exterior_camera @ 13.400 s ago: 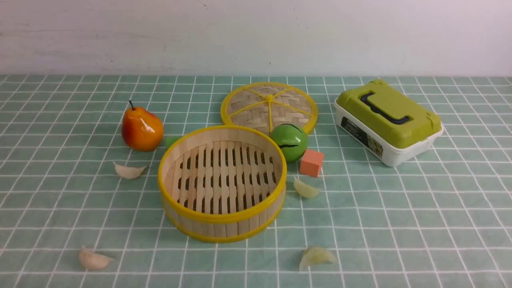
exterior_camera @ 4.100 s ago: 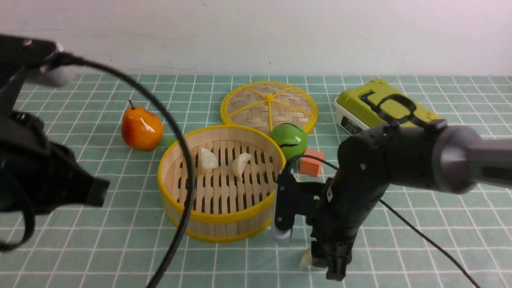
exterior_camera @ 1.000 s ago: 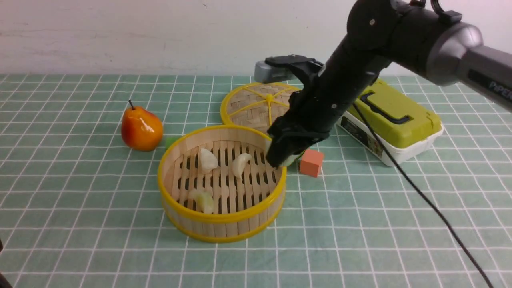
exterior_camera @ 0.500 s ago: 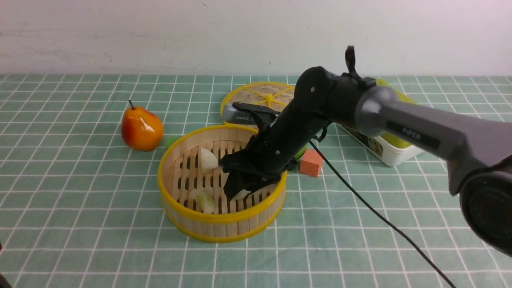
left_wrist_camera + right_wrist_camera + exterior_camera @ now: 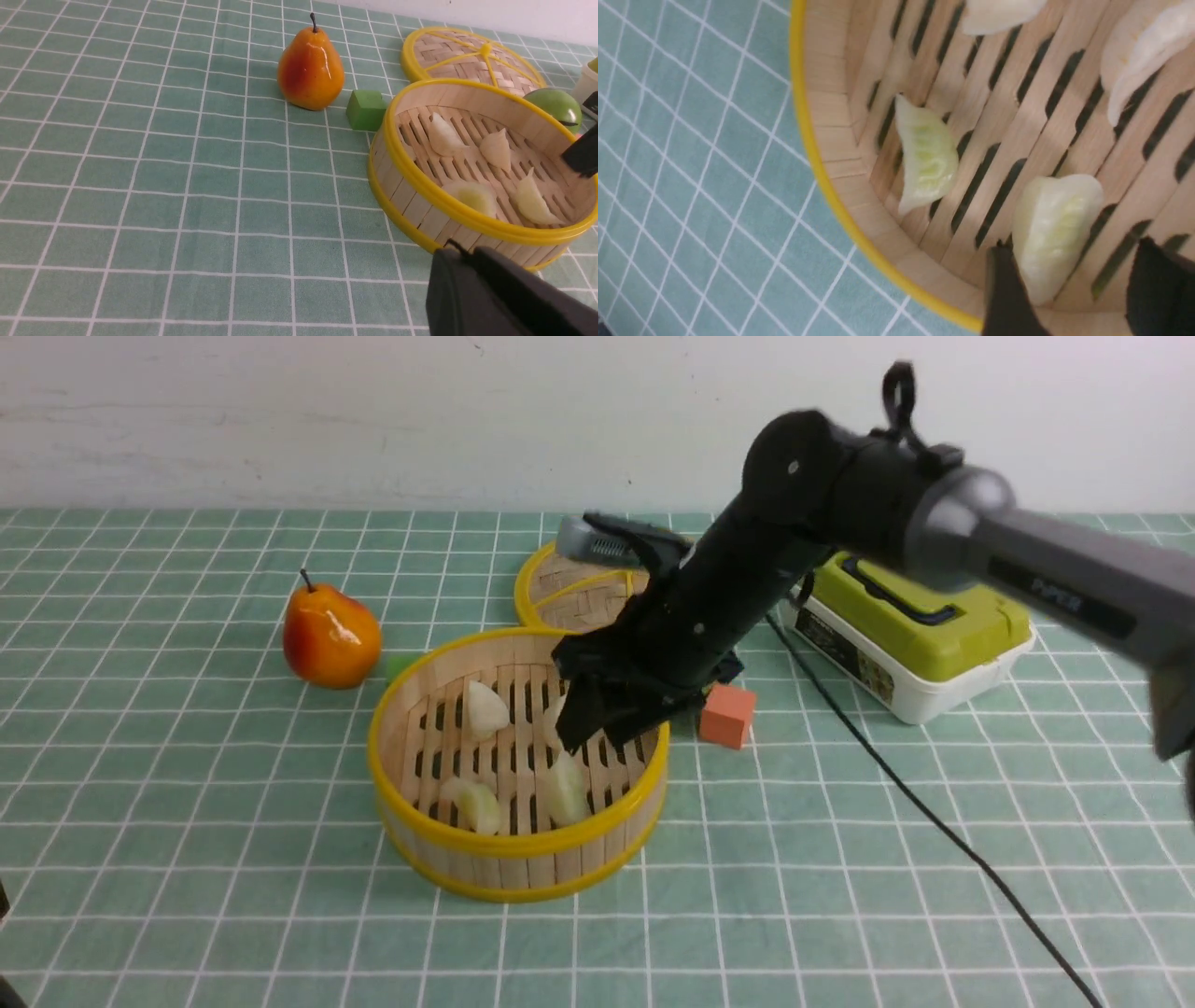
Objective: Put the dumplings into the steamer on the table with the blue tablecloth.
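Table [image 5: 187, 803]: wholly covered by the blue tablecloth [image 5: 887, 896], teal with a white grid.

Right arm [image 5: 840, 495]: reaches in from the right and slants down over the steamer's far right rim.

Steamer [image 5: 518, 859]: upright, mid-table, open-topped.

Lunch box [image 5: 920, 625], green-lidded: right of the steamer, well apart.

Lid [image 5: 569, 593]: flat, just behind the steamer, partly hidden by the arm.

Pear [image 5: 330, 635]: upright, left of the steamer.

Green ball [image 5: 553, 105]: against the steamer's far side.

Orange cube [image 5: 727, 715] and green cube [image 5: 366, 109]: just beside the steamer wall, on opposite sides.

Right gripper [image 5: 596, 739]: fingers spread, nothing between them, tips pointing down above the slatted floor.

Left gripper [image 5: 490, 294]: only a dark edge shows; closed.

Dumplings [image 5: 532, 203]: all four on the steamer floor. Two lie toward the far wall, two toward the near wall. The near right one lies directly under the right gripper's tips, apart from them. In the right wrist view it shows between the two fingers.
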{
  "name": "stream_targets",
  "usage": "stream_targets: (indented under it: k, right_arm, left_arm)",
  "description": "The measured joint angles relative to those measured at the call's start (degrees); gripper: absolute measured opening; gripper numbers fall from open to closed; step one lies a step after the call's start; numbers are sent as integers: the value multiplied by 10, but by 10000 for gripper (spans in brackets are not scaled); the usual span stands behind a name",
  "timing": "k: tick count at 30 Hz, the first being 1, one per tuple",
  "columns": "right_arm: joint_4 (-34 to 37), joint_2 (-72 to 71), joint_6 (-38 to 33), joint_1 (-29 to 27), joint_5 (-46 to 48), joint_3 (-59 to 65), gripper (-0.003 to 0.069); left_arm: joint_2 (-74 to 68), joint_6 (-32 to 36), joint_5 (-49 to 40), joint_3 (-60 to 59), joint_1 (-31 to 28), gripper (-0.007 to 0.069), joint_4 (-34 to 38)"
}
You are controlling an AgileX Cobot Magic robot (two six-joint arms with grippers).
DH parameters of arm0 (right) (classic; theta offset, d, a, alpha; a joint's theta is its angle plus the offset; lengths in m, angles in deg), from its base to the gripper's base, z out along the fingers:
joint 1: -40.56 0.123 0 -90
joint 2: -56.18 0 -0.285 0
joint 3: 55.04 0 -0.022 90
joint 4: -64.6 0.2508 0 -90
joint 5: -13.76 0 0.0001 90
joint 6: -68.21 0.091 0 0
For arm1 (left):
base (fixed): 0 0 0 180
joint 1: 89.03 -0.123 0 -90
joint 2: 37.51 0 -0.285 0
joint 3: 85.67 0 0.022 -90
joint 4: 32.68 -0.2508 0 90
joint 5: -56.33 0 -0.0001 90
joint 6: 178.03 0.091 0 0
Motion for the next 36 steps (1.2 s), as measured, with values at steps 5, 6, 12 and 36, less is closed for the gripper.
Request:
stream_targets:
  k: [5, 6, 12, 36]
  right_arm:
    - [-145, -183, -26, 0, 38, 0, 86]
    - [-185, -207, -23, 0, 48, 0, 36]
    - [-383, -423, 69, 0, 76, 100, -19]
    - [-760, -1224, 581, -3, -546, 1048, -1]
  left_arm:
    - [0, 0, -2, 0, 0, 38, -2]
    - [0, 0, -3, 0, 0, 38, -2]
    - [0, 0, -4, 0, 0, 46, -2]
    - [1, 0, -9, -1, 0, 76, -3]
